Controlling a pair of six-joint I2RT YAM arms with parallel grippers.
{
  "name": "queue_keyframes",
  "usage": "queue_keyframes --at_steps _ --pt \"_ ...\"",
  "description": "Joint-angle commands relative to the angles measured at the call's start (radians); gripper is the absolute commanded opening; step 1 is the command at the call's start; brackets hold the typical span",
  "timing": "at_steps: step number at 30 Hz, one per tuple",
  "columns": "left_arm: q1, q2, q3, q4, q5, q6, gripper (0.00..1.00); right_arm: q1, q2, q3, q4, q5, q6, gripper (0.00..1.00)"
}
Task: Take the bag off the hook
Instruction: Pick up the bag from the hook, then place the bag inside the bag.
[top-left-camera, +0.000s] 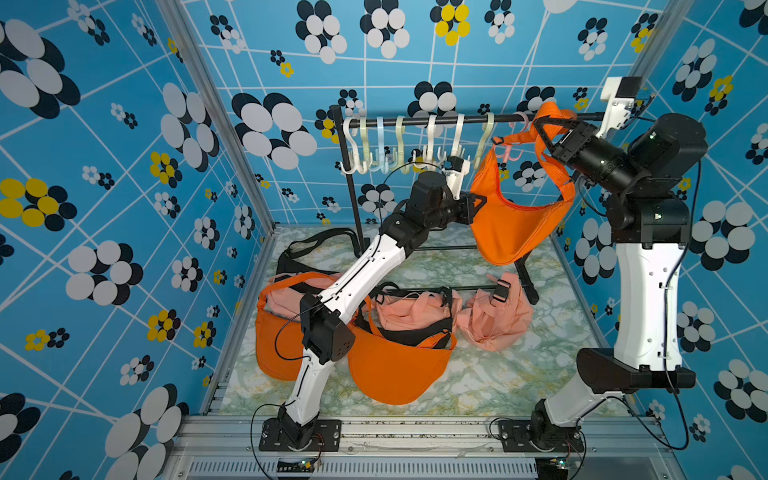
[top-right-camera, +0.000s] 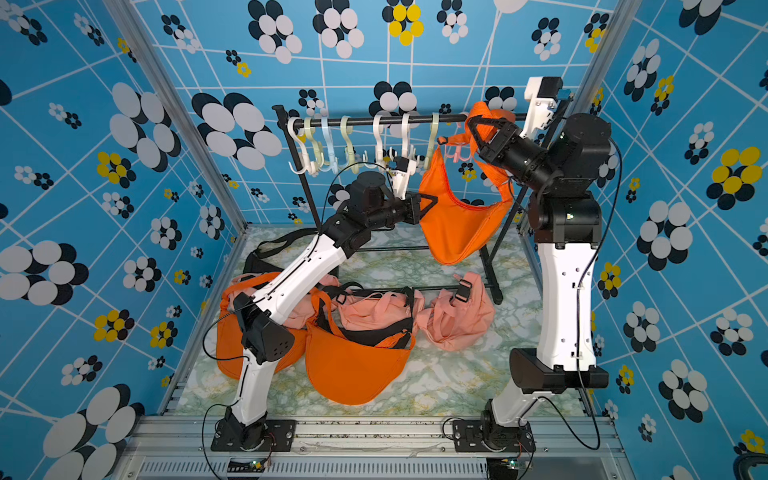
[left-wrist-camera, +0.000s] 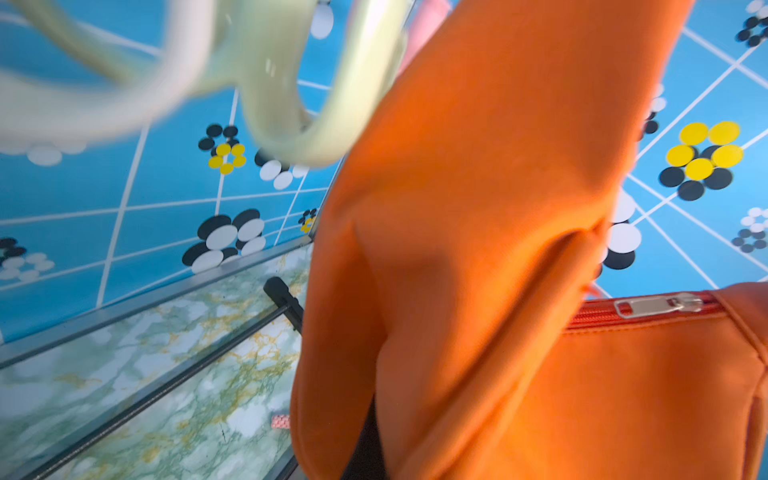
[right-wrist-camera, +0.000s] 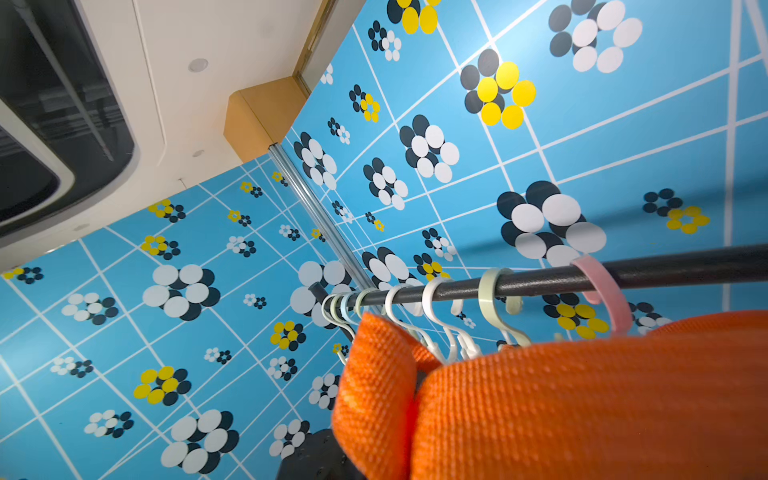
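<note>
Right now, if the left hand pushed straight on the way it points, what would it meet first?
The hanging orange bag: the left hand seems closed on its edge, so nothing lies between.

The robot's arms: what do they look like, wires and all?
The left arm and right arm have white shell links, black joints and black bases bolted to a metal rail. Thin black cables loop alongside. The left gripper and right gripper are black and triangular, each beside a white camera mount.

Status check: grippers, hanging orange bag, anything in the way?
Left gripper shut on side of orange bag. Right gripper shut on strap, up at rail. Strap end by pink hook, release unclear. Pale green hook alongside.
</note>
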Motion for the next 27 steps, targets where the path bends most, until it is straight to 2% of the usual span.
queue_keyframes --at_steps 1,7,15,18,21,27 --pt "-0.005 -0.071 -0.037 0.039 -0.024 0.051 0.00 0.001 -0.006 0.034 0.117 -0.107 0.086 0.00" --pt "-0.013 -0.192 -0.212 0.078 -0.032 0.056 0.00 0.016 -0.138 -0.107 0.092 -0.120 0.005 0.00" --pt "-0.060 -0.455 -0.611 0.048 -0.122 0.075 0.00 0.016 -0.374 -0.438 0.008 -0.062 -0.088 0.00" --pt "-0.075 -0.525 -0.763 0.048 -0.144 0.015 0.00 0.019 -0.429 -0.552 -0.100 -0.036 -0.137 0.00" --pt "-0.098 -0.552 -0.899 0.075 -0.142 -0.058 0.00 0.024 -0.458 -0.641 -0.234 0.002 -0.194 0.00" --pt "-0.143 -0.507 -0.946 0.026 -0.071 -0.107 0.00 0.091 -0.501 -0.839 -0.362 0.116 -0.234 0.00"
